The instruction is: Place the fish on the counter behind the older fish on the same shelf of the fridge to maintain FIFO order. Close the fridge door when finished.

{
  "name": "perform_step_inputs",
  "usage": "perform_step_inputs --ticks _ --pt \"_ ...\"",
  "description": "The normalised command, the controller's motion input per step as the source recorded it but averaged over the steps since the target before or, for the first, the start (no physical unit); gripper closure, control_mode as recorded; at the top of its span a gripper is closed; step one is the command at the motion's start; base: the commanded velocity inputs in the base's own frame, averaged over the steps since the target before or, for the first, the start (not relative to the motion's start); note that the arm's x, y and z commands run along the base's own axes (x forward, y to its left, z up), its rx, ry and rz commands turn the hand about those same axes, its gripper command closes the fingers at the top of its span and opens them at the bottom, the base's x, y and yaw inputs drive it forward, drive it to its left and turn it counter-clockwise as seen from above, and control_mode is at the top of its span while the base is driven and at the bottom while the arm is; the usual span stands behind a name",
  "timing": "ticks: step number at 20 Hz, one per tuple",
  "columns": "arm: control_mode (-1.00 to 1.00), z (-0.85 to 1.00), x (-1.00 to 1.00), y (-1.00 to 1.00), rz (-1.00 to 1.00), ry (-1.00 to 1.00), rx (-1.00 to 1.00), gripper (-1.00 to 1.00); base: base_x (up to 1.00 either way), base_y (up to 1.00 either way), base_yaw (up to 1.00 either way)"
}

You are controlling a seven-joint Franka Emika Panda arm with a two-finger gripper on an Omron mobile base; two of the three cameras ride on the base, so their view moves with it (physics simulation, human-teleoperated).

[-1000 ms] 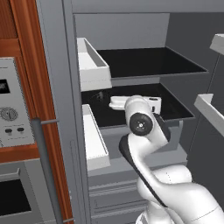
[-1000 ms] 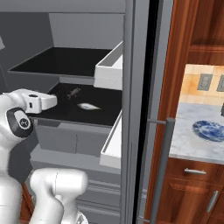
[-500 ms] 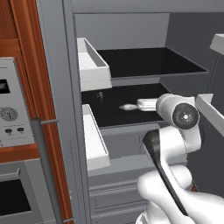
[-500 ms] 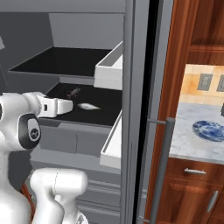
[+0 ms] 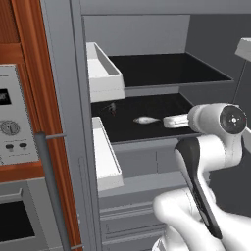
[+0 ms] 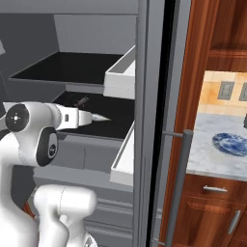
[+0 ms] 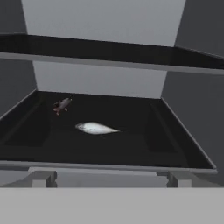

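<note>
Fridge point(image 5: 63, 73), doors open, with white door bins point(image 5: 103, 73) on both sides. Counter point(image 6: 217, 159) to the right, carrying a blue-patterned plate point(image 6: 230, 144). Shelf point(image 7: 109, 165), second black panel from the top visible, bearing both fish. Arm extended level toward the shelf's front edge; gripper point(image 7: 109, 178) spread wide and empty, just short of the front lip. Older fish point(image 7: 96, 128), pale, lying near the shelf's centre. Fish point(image 7: 62, 104), dark, lying toward the rear left corner, behind the older fish and apart from it.
</note>
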Motion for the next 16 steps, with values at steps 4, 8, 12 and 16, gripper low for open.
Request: perform_step_inputs --ticks 4,8,12,16 --pt "-1.00 -0.08 -0.06 0.00 0.00 0.00 0.00 -1.00 0.00 0.00 0.00" --pt "1.00 -0.01 -0.23 0.00 0.00 0.00 0.00 -1.00 -0.41 0.10 0.00" --pt "1.00 0.00 0.00 0.00 0.00 0.00 0.00 -1.00 -0.69 0.21 0.00" --pt "1.00 0.00 0.00 0.00 0.00 0.00 0.00 -1.00 -0.32 0.29 0.00"
